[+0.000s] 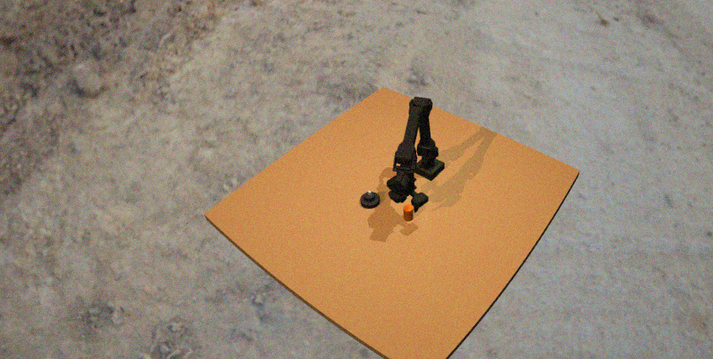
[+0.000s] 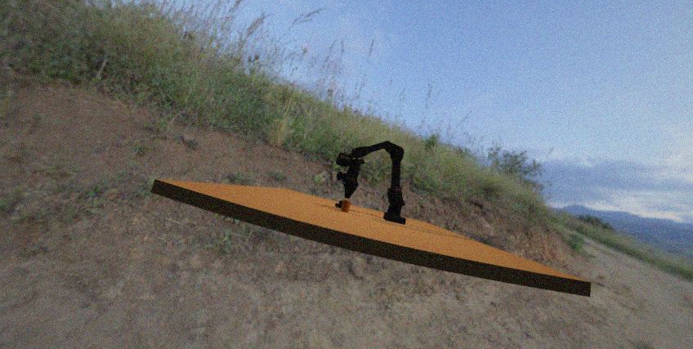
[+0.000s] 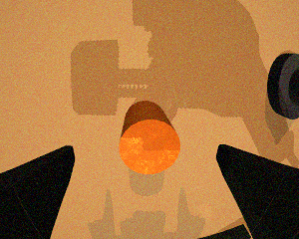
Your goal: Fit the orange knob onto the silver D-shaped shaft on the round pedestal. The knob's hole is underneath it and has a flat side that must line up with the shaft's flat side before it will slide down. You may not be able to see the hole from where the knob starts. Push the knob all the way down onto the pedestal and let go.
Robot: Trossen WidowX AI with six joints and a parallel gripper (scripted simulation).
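The orange knob (image 1: 408, 213) (image 2: 345, 206) (image 3: 149, 146) stands on the orange table top, apart from the pedestal. Its plain round top faces the wrist camera; the hole underneath is hidden. The dark round pedestal (image 1: 370, 201) (image 3: 280, 87) is to the left of the knob in the top view and at the right edge of the wrist view. Its small silver shaft (image 1: 369, 192) points up, bare; its flat side cannot be made out. My gripper (image 1: 407, 203) (image 2: 346, 198) (image 3: 148, 153) is open and empty above the knob, its fingers well clear on either side.
The square orange table top (image 1: 345, 260) (image 2: 272, 204) has its edges well away from the knob. The arm's base (image 1: 430, 168) (image 2: 395, 218) stands behind the gripper in the top view. Shadows of the arm fall around the knob and pedestal.
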